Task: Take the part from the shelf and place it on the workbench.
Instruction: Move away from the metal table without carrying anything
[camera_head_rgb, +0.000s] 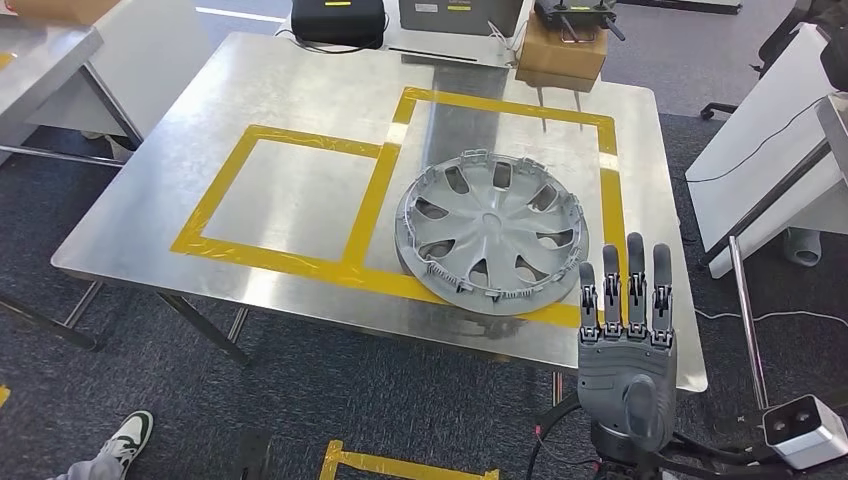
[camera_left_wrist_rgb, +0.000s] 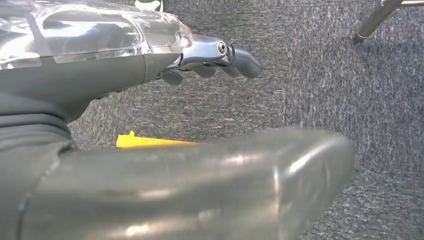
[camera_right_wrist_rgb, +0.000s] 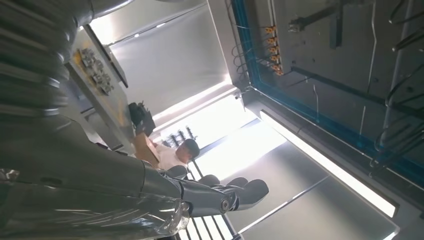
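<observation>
Scene: a steel counter (camera_head_rgb: 200, 150) seen from above, marked with two squares of yellow tape (camera_head_rgb: 290, 260) side by side.
Part: a grey wheel cover (camera_head_rgb: 490, 230) lies flat on the counter, inside the right-hand taped square, with its near rim crossing the tape line at the counter's front edge.
Task progress: the part already rests on the counter and nothing holds it, so the placing looks done; judging from this, little is left beyond drawing the arm away.
Right robot hand (camera_head_rgb: 625, 330): raised at the counter's near right corner, fingers straight and slightly apart, pointing forward. It is released and carries nothing. It is just beside the cover's rim without touching it.
Left robot hand (camera_left_wrist_rgb: 210, 60): seen from its wrist camera, hanging over dark grey carpet (camera_left_wrist_rgb: 350, 100). Its fingers bend slightly with nothing between them; it looks relaxed and unladen.
Surroundings: a cardboard box (camera_head_rgb: 562, 55) and a black case (camera_head_rgb: 340, 20) sit at the counter's far edge. A person's shoe (camera_head_rgb: 125, 440) stands on the floor at near left.
</observation>
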